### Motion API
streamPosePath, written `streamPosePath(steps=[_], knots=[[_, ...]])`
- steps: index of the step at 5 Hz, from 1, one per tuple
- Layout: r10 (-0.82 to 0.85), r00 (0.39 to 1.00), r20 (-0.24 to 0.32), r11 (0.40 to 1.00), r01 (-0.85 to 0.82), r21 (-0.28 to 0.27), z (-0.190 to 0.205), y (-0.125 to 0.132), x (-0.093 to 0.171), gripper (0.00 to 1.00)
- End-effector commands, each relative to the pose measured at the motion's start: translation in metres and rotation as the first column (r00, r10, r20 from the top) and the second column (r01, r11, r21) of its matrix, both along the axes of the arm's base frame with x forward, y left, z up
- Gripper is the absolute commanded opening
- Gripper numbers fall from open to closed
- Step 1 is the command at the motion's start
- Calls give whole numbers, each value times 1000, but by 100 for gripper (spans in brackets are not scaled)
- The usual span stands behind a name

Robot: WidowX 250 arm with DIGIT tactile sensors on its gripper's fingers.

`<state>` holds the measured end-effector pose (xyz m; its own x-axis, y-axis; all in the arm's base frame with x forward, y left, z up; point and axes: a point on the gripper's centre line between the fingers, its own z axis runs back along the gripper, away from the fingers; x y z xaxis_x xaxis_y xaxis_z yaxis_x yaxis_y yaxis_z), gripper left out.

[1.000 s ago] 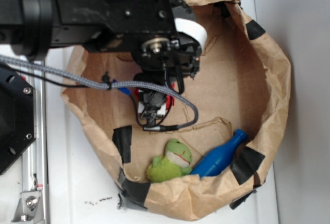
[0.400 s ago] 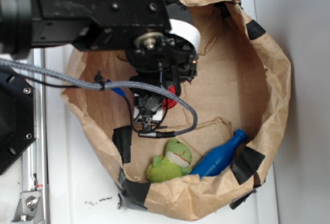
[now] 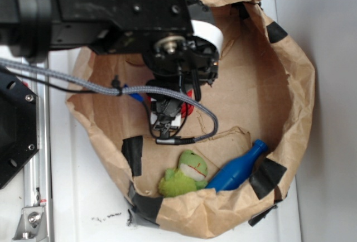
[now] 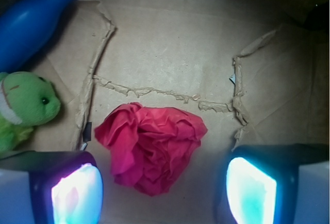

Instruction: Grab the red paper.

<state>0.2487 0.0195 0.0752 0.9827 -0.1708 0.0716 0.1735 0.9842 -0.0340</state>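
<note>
Fingers (image 4: 77,193) of the gripper (image 4: 164,193) stood wide, straddling the red paper (image 4: 152,146) inside the bag (image 3: 295,86), evidently to close on it.

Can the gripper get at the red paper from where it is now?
Probably yes. In the wrist view the gripper is open, with the red paper lying between its fingers; the green frog sits clear, off to one side.
</note>
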Motion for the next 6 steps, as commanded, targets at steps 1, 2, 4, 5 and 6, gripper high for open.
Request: streamPosePath(steps=[1,2,4,5,6], knots=[[-9,998,56,1000,9,4,-2,0,16,100],[-47,999,21,999,46,27,-20,-12,17,100],[-35,999,-5,999,35,42,-40,-8,25,100],[-31,999,-9,998,32,52,-42,-7,26,100],[-31,999,-14,998,31,50,-44,-5,26,100]])
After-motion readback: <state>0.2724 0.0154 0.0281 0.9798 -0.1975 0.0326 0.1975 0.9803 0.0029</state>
